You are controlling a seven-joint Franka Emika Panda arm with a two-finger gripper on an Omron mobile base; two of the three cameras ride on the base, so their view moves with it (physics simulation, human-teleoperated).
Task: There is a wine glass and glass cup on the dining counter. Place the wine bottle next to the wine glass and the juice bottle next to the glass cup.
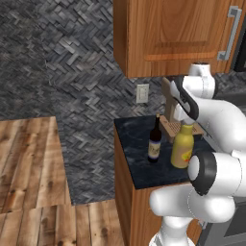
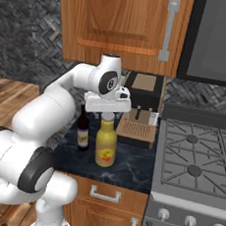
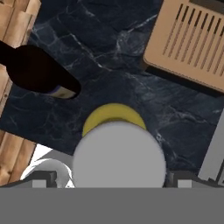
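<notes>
The juice bottle (image 1: 182, 149) (image 2: 105, 145), stout and yellow with a pale cap, stands upright on a dark kitchen counter (image 1: 139, 166). My gripper (image 2: 107, 115) (image 1: 187, 126) hangs straight above it, open, one finger on each side of the cap without touching it. In the hand view the cap fills the space between the fingertips (image 3: 43, 177), with the yellow shoulder (image 3: 113, 114) behind it. The wine bottle (image 1: 154, 141) (image 2: 83, 129) (image 3: 37, 70), slim and dark, stands just left of the juice bottle. The wine glass, glass cup and dining counter are out of view.
A coffee machine with a tan slotted drip tray and a dark body sits close behind and right of the bottles. A stove (image 2: 194, 158) borders the counter on the right. Wooden cabinets (image 2: 124, 22) hang overhead. The counter's left edge drops to wooden floor (image 1: 29, 163).
</notes>
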